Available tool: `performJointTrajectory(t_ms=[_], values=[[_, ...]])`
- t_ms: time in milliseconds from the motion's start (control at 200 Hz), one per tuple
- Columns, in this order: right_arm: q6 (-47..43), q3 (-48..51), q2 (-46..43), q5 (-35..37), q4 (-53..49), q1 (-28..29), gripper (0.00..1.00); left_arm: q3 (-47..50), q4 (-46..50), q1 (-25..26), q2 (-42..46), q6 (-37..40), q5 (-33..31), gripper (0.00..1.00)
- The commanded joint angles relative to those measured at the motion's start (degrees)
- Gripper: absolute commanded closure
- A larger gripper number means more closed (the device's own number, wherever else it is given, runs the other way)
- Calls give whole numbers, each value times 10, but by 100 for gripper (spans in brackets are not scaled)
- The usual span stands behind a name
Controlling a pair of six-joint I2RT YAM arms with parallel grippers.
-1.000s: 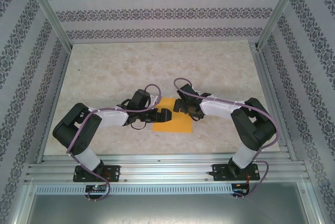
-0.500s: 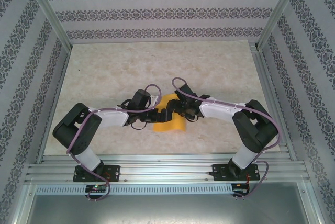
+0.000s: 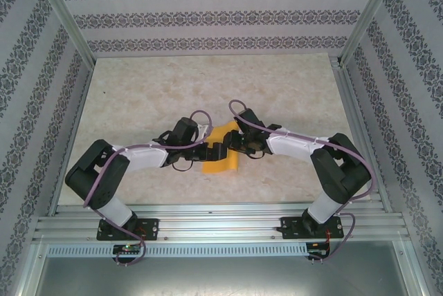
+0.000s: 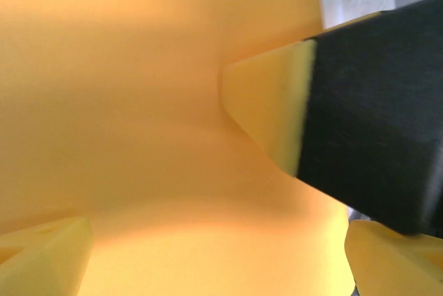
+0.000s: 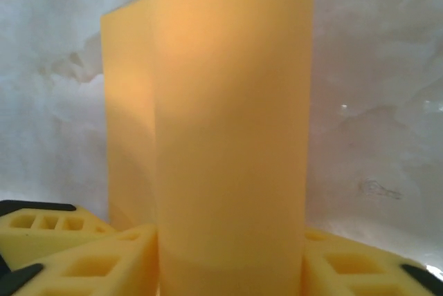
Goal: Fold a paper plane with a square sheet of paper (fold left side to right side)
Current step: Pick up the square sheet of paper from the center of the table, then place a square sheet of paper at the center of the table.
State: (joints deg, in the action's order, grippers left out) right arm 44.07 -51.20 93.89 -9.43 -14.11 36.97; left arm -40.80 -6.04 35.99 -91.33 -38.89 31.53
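The square sheet of paper [image 3: 225, 163], plain orange-yellow, lies mid-table between both arms with its right part curled up and over. My right gripper [image 3: 232, 145] reaches in from the right. In the right wrist view the curled paper [image 5: 232, 123] stands upright between the yellow fingers [image 5: 90, 261], touching both, so the right gripper [image 5: 232, 268] is closing on it. My left gripper [image 3: 213, 151] comes in from the left, open. In the left wrist view the paper [image 4: 138, 102] is very close, my left gripper [image 4: 218, 265] has its fingertips wide apart, and a finger of the right gripper [image 4: 277, 109] presses into the sheet.
The pale marbled tabletop [image 3: 173, 95] stretches behind and to both sides of the paper. Metal frame rails [image 3: 214, 213] run along the near edge, and patterned walls [image 3: 208, 16] close in the back and sides.
The right gripper has moved left, carrying the paper's right edge up and over, so the sheet looks narrower. Its jaws have closed in on the curl. The left gripper stayed open.
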Motion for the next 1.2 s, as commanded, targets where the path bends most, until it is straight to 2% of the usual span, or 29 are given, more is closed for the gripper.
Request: performJointTrajectory(t_ms=[0,200,335,420,595,764,964,1194], values=[[-13,32,-32,-40,59,-21,58,0,21,-15,67,9,-10,4],[-18,118,-86,-128,225,-70,60,-8,82,-83,182,24,-7,1],[-25,171,-136,-216,335,-123,61,-9,89,-140,245,10,32,0],[-20,199,-176,-278,409,-159,62,-19,87,-158,270,10,61,0],[37,225,-247,-395,565,-217,62,-53,50,-160,290,8,130,0],[97,193,-277,-477,651,-228,63,-79,4,-160,284,-3,178,0],[203,161,-278,-512,774,-223,64,-92,-69,-153,265,-38,217,0],[232,136,-258,-521,806,-194,65,-106,-132,-110,247,-46,243,4]])
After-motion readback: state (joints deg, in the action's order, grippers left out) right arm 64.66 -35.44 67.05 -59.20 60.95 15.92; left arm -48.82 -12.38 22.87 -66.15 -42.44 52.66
